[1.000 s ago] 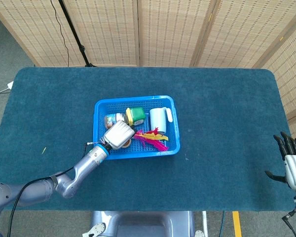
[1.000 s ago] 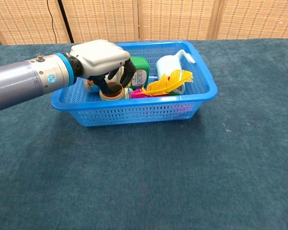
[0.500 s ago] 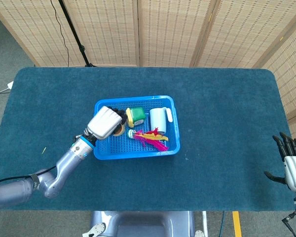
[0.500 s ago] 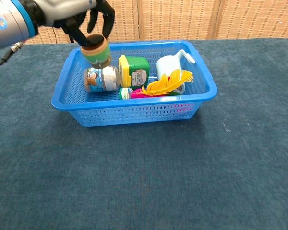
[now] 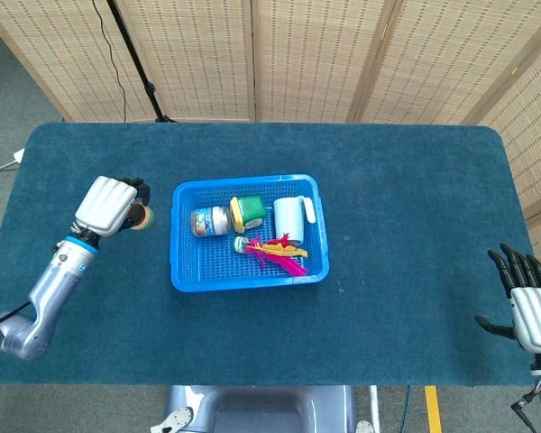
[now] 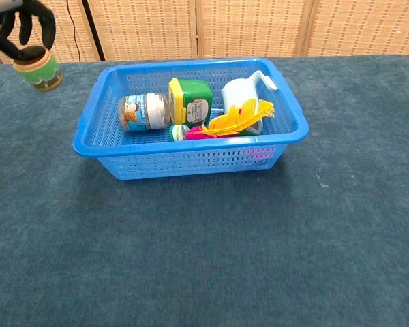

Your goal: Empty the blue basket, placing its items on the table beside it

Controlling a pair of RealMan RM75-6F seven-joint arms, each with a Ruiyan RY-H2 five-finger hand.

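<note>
Covering the table (image 5: 415,198), dark teal carpet-like cloth, woven screens (image 5: 316,54) behind

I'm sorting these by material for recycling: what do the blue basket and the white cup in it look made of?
The blue basket looks like moulded plastic: uniform glossy colour, and walls pierced by a regular grid of holes. The white cup has a smooth, slightly glossy surface with a moulded handle; it is probably plastic, though glazed ceramic cannot be ruled out.

Blue basket (image 6: 191,160), teal table (image 6: 259,259), yellow-pink feathers (image 6: 233,119).
</note>
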